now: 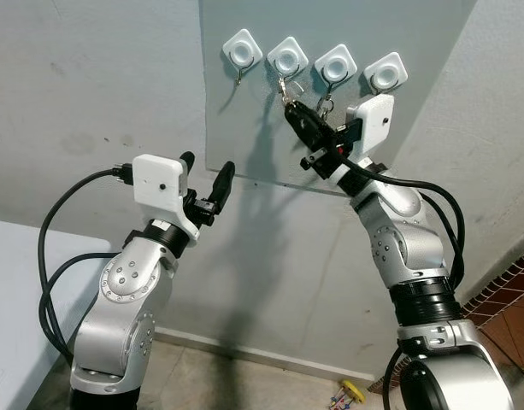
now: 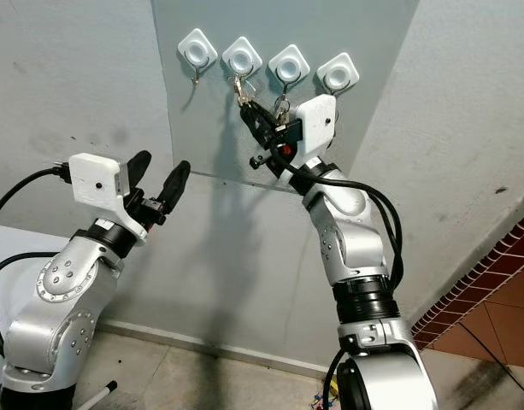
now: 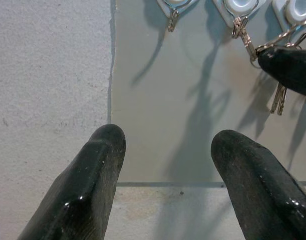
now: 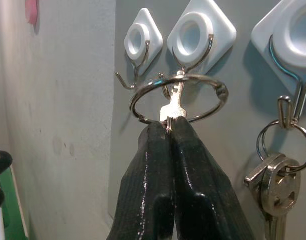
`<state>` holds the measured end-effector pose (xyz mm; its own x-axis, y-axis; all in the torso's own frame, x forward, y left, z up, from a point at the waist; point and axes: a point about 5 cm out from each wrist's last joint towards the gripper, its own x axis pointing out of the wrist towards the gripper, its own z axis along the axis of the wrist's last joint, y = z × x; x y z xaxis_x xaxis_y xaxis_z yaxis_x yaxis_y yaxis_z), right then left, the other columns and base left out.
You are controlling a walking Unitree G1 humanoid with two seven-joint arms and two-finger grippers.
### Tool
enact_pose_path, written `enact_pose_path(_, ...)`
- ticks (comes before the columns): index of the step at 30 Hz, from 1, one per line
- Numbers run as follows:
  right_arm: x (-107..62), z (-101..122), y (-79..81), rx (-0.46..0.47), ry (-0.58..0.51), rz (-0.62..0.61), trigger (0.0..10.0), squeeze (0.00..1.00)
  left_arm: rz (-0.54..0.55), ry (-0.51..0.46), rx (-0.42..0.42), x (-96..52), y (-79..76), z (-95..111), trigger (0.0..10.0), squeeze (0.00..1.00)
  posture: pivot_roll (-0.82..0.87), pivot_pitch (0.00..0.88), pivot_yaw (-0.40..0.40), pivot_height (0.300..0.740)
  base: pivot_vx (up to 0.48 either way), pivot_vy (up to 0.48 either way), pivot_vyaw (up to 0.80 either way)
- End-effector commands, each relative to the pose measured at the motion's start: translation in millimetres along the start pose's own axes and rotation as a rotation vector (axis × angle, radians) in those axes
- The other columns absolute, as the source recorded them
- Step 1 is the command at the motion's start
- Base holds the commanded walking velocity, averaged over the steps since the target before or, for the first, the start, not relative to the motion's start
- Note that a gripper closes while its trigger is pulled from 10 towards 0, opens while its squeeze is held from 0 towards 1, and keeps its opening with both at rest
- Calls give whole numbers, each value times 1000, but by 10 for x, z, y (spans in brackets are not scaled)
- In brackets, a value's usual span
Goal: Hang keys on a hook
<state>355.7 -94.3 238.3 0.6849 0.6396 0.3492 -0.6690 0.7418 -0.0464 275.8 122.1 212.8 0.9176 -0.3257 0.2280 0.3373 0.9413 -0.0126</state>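
Four white diamond-shaped hooks sit in a row on a grey panel (image 1: 244, 128). My right gripper (image 4: 166, 128) is raised to the second hook (image 1: 287, 56) from the left and is shut on a silver key (image 4: 173, 102). That key's large ring (image 4: 212, 107) lies level with the hook's wire tip. I cannot tell whether the ring is looped over it. Another bunch of keys (image 4: 275, 180) hangs from the third hook (image 1: 336, 64). The first hook (image 1: 242, 49) is bare. My left gripper (image 1: 208, 164) stands open below the panel, holding nothing.
The panel is fixed to a pale plastered wall. A white surface (image 1: 9, 290) lies at the lower left. Red brick flooring (image 1: 509, 299) shows at the right, and a small coloured object (image 1: 350, 394) lies on the floor by the wall.
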Motion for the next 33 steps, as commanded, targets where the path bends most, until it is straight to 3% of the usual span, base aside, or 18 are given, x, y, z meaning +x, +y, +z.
enact_pose_path(1, -3, -62, 16, 5, 34, 16, 10000, 0, -4, 3, -3, -5, -15, 11, 10000, 0, -31, 0, -72, 732, 0, 0, 0)
enact_pose_path(11, -3, -32, 27, -14, 22, 31, 10000, 0, -2, 3, -9, -6, -22, 11, 10000, 0, -29, 0, -74, 732, 0, 0, 0)
enact_pose_path(18, -48, -142, 57, -29, 90, 63, 10000, 0, 0, 0, -12, -7, -20, 19, 10000, 0, -28, 0, -75, 732, 0, 0, 0)
enact_pose_path(21, -92, -286, 71, -39, 181, 77, 10000, 0, 0, -1, -12, -7, -22, 20, 10000, 0, -29, 0, -74, 732, 0, 0, 0)
enact_pose_path(25, -98, -302, 73, -41, 191, 79, 10000, 0, 1, 0, -12, -7, -22, 20, 10000, 0, -29, 0, -74, 732, 0, 0, 0)
enact_pose_path(27, -15, 0, 90, -31, -8, 76, 10000, 0, 0, 2, -15, -8, -23, 19, 10000, 0, -29, 0, -72, 732, 0, 0, 0)
enact_pose_path(28, -6, 34, 82, -33, -26, 72, 10000, 0, -1, 2, -16, -8, -25, 19, 10000, 0, -29, 0, -72, 732, 0, 0, 0)
enact_pose_path(31, 19, 90, 75, -24, -29, 85, 10000, 0, 0, 2, -16, -8, -23, 19, 10000, 0, -29, 0, -74, 732, 0, 0, 0)
enact_pose_path(33, 23, 11, 118, -57, 85, 154, 10000, 0, 2, 2, -17, -8, -17, 17, 10000, 0, -29, 0, -75, 732, 0, 0, 0)
